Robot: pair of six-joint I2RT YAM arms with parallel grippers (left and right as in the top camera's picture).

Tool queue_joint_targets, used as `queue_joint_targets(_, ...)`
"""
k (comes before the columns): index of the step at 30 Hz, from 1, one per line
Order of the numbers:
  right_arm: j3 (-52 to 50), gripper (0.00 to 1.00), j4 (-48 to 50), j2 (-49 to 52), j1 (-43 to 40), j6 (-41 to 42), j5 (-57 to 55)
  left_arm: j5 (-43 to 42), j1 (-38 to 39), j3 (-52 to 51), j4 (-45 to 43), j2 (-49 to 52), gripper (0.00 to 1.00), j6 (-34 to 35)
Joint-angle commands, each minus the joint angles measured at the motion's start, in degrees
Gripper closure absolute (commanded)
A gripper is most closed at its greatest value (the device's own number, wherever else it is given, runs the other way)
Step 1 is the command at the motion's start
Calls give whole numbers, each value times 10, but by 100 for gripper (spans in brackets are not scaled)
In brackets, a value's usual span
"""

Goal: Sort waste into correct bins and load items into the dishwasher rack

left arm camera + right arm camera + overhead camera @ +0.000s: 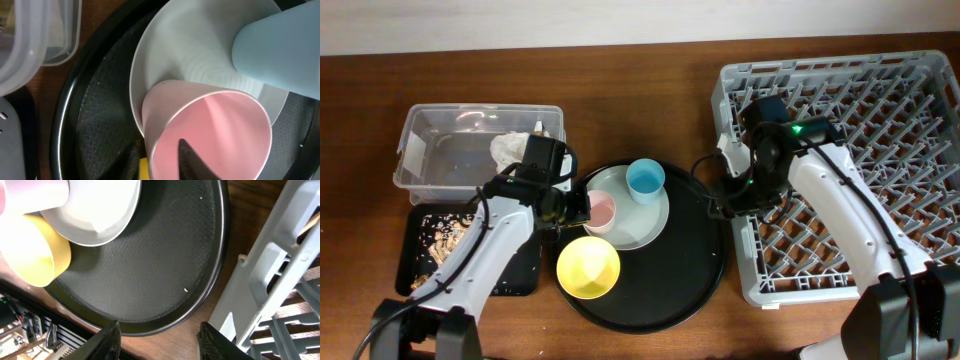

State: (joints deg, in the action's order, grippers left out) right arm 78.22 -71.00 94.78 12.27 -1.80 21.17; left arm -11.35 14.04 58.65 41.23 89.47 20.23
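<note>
A pink cup [602,210] and a blue cup [645,180] stand on the pale plate [632,232]; a yellow bowl [588,267] sits beside it. My left gripper [568,205] straddles the pink cup's [210,120] rim: one finger [192,162] is inside and the other outside, with small gaps still showing. My right gripper [720,195] hangs open and empty over the strip of table between the round tray and the dishwasher rack [860,160]. A white napkin [510,150] lies in the clear bin [440,165]. Crumbly scraps [440,245] lie in the shallow black bin [515,275].
Plate, cups and bowl all rest on a large round black tray [695,265]. Its rim lies close to the rack's left wall [270,280]. The clear bin's corner [50,40] is just left of the tray. The blue cup [280,55] stands right behind the pink one.
</note>
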Motion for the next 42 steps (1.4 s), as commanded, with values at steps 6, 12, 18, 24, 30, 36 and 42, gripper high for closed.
queue_joint_targets(6,30,46,17,-19,-6,8,24,7,0,-5,-1,1,98,1)
queue_joint_targets(12,128,36,-7,-63,-38,8,62,-13,-12,23,18,-46,100,0)
queue_joint_targets(18,154,22,-13,-109,-113,-17,252,-174,-25,123,64,-141,100,-31)
queue_joint_targets(24,152,1,-56,-111,-150,-170,456,-537,-49,167,-12,-176,100,-39)
queue_joint_targets(30,151,1,-86,-111,-149,-296,596,-652,-49,167,-116,-153,100,2)
queue_joint_targets(36,151,1,-94,-111,-111,-339,616,-680,-49,167,-161,-138,100,23)
queue_joint_targets(42,151,1,-93,-111,-52,-381,616,-680,-49,167,-183,-136,100,38)
